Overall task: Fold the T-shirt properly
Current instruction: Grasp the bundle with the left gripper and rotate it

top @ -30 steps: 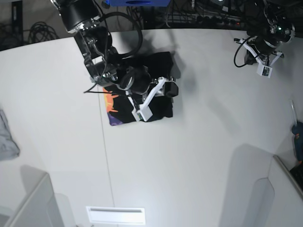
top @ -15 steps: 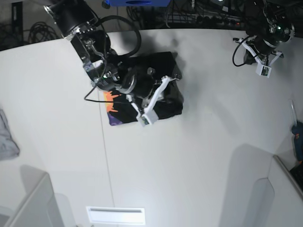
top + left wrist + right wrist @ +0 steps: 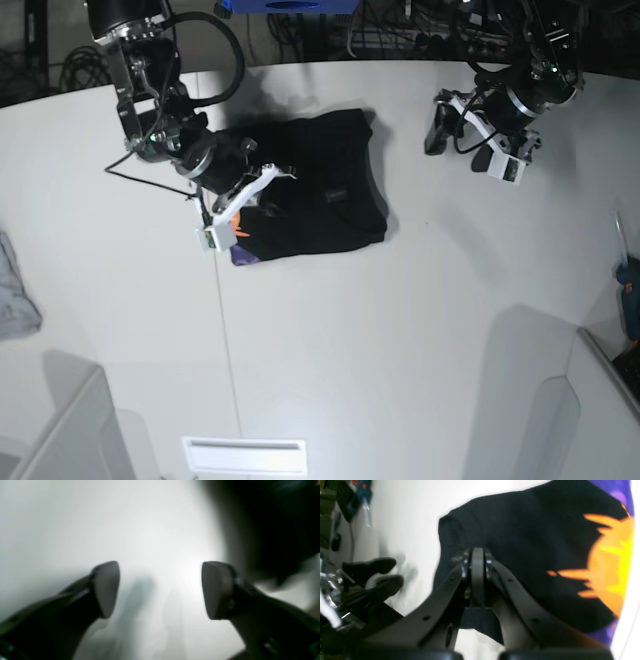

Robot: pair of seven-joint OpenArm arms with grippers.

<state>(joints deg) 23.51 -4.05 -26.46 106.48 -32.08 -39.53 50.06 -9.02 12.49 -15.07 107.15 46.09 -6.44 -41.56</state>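
Observation:
The black T-shirt (image 3: 330,180) lies folded in a rough rectangle on the white table, with a strip of its orange and purple print (image 3: 240,228) showing at its lower left edge. In the right wrist view the shirt (image 3: 520,542) fills the middle, with the orange and yellow print (image 3: 612,567) at the right. My right gripper (image 3: 477,555) is shut, its tips together well above the black cloth; no cloth shows between them. In the base view it (image 3: 266,200) is over the shirt's left part. My left gripper (image 3: 160,587) is open and empty over bare table, right of the shirt's upper right corner (image 3: 437,125).
A small grey cloth (image 3: 14,290) lies at the table's left edge. A blue tool (image 3: 630,285) sits at the right edge. White bin walls stand at the lower left (image 3: 60,420) and lower right (image 3: 600,400). Cables run behind the table's far edge.
My right arm has swung back left from the shirt's right edge. The shirt now reaches further right. My left arm has come left toward the shirt's upper right corner.

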